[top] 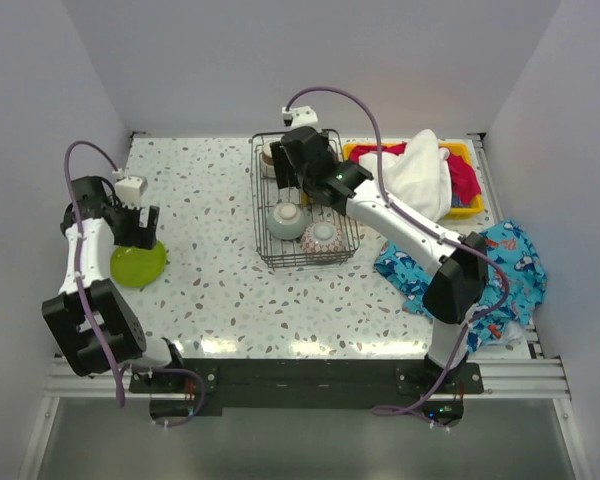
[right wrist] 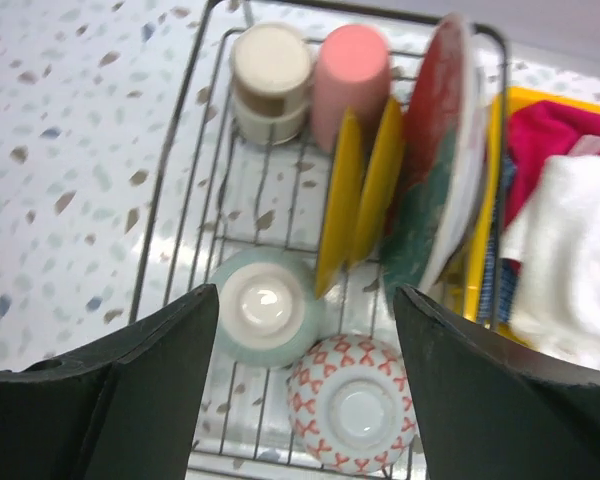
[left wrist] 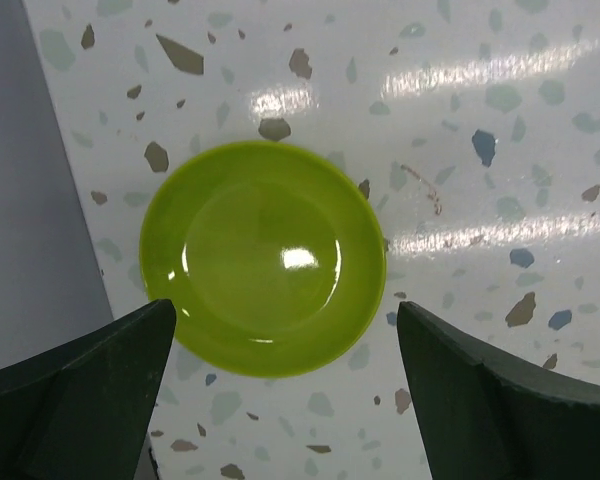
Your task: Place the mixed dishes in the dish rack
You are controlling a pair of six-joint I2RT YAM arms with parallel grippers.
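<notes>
A lime-green plate (top: 138,264) (left wrist: 263,258) lies flat on the speckled table at the left. My left gripper (top: 137,225) (left wrist: 285,312) hovers over its far edge, open and empty. The wire dish rack (top: 257,200) (right wrist: 170,210) holds a pale green bowl (top: 286,219) (right wrist: 265,308) and a red-patterned bowl (top: 323,238) (right wrist: 355,405), both upside down. Two amber plates (right wrist: 360,195) and a red teal-rimmed plate (right wrist: 445,150) stand on edge in it, beside a pink cup (right wrist: 350,80) and a cream cup (right wrist: 270,80). My right gripper (top: 298,180) (right wrist: 307,300) hangs open above the back of the rack, holding nothing.
A yellow bin (top: 458,148) (right wrist: 500,200) with white cloth (top: 420,175) and red cloth sits right of the rack. A blue fish-print cloth (top: 500,265) lies under the right arm. Walls close the table at the left, back and right.
</notes>
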